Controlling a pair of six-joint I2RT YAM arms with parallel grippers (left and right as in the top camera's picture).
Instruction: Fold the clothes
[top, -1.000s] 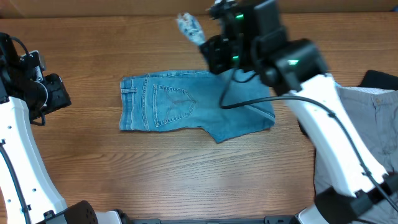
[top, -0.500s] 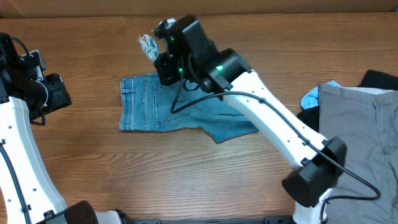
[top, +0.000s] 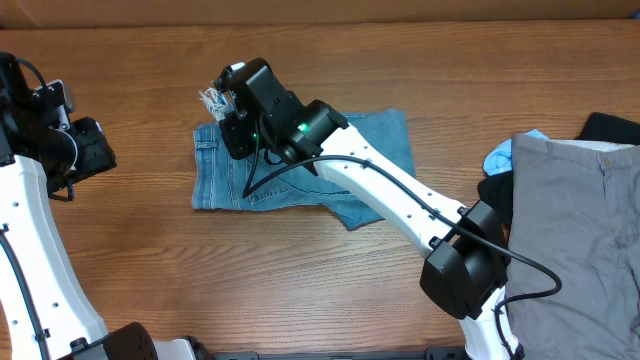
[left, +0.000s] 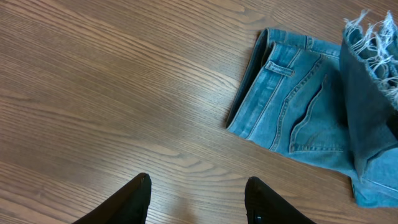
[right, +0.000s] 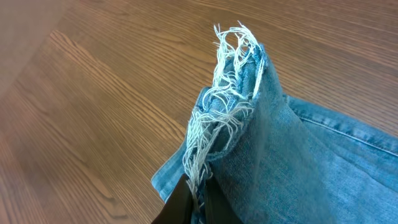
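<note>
The light-blue denim jeans (top: 380, 150) lie folded across the table's middle, waistband and back pocket to the left (left: 292, 106). My right gripper (top: 222, 105) is shut on the frayed leg hems (right: 227, 93) and holds them raised over the waistband end, the legs draped back over the seat. The hem fringe also shows at the top right of the left wrist view (left: 373, 43). My left gripper (left: 196, 193) is open and empty over bare wood, left of the jeans. In the overhead view the left arm (top: 60, 140) stands at the far left.
Plain grey trousers (top: 575, 230) lie at the right edge, with a black garment (top: 610, 128) and a pale-blue one (top: 500, 157) beside them. The table is brown wood (top: 150, 270).
My right gripper has carried the frayed hems leftward from above the jeans' right part to above the waistband end, pulling the legs over the seat. The left arm has not moved.
</note>
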